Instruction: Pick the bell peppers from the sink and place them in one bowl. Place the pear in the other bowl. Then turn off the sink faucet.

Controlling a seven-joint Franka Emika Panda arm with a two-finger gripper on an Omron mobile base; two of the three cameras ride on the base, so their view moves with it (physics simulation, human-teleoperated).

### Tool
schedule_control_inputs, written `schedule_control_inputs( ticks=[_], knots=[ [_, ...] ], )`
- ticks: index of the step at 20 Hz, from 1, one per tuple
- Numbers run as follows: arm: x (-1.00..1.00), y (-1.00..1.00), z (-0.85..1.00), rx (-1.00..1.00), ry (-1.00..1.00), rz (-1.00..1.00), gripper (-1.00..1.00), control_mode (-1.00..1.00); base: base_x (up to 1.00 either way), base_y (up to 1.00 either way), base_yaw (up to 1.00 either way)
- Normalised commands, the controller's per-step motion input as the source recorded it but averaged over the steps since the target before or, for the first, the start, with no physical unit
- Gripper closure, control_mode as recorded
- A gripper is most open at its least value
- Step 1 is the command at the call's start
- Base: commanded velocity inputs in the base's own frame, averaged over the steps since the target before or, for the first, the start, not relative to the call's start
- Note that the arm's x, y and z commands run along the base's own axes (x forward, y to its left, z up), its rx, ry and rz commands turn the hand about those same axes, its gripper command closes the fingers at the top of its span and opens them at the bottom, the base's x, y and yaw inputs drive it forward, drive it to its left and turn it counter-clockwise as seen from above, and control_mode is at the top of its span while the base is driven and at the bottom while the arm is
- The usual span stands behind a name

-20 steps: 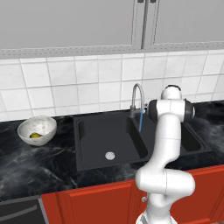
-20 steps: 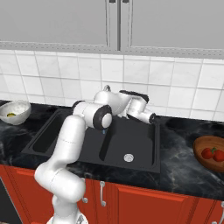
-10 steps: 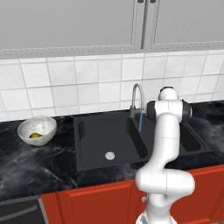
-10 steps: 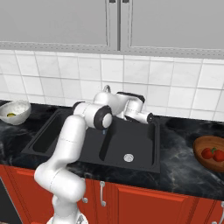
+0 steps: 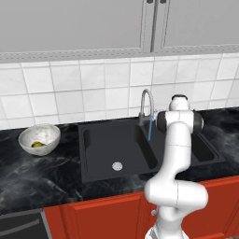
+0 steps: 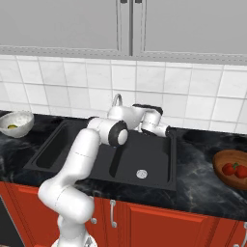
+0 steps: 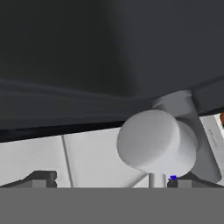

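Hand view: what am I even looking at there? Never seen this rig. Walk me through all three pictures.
It is a rendered kitchen with one white robot arm on a driving base. Two pictures come from cameras on that base, behind the arm to its left and right. The third camera sits on the hand and looks along the gripper, whose dark finger tips stand wide apart with a thin pale stem between them. The grey rounded knob close in front looks like part of the sink faucet, though I cannot be sure.

In the base views, water runs into the black sink. On the counter, a white bowl holds the yellow pear; a wooden bowl holds the red bell peppers.
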Motion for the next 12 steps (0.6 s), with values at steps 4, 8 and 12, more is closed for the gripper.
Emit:
schedule_control_inputs(
  ticks=[4,8,12],
  knots=[
    [0.49,0.57,0.0,0.15,-0.2,0.21,-1.0,-1.0,0.0,0.0,0.0],
    [0.32,0.85,0.06,0.05,-0.13,0.2,-1.0,-1.0,0.0,0.0,0.0],
    [0.25,1.0,0.46,-0.21,0.08,0.05,-1.0,-1.0,0.0,0.0,0.0]
  ],
)
